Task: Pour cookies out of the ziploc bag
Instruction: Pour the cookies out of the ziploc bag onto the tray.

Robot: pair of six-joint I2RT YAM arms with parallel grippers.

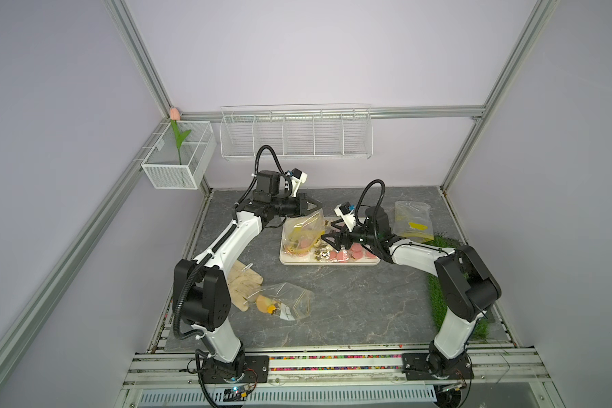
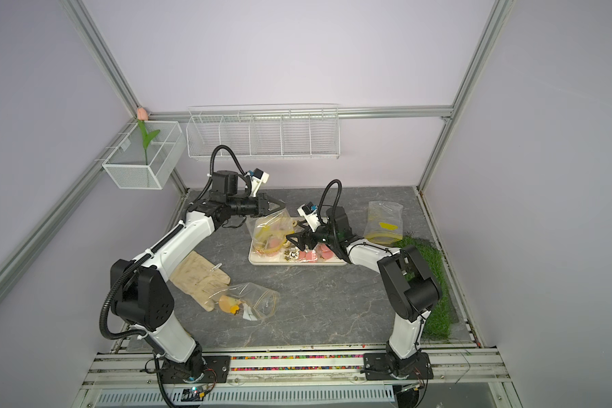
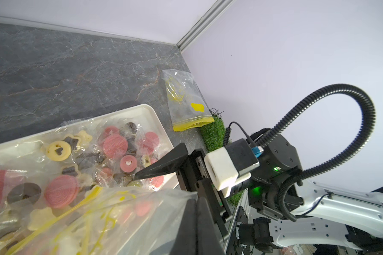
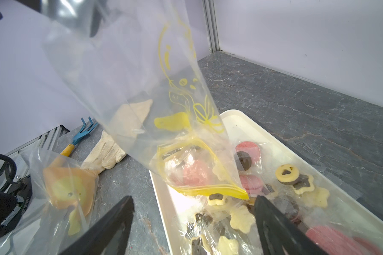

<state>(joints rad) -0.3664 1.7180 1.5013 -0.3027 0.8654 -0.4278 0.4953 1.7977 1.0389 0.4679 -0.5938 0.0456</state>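
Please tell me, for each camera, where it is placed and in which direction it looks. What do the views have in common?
Top views: high above the arm bases, looking down at the grey tabletop; left arm and right arm show, left gripper shut on the clear yellow-printed ziploc bag, right gripper open.
Left wrist: on the left arm, looking past the bag over the cream rectangular tray to the right arm.
Right wrist: faces the bag's yellow mouth and wrapped cookies; own two fingers show.
All share bag, tray, cookies.
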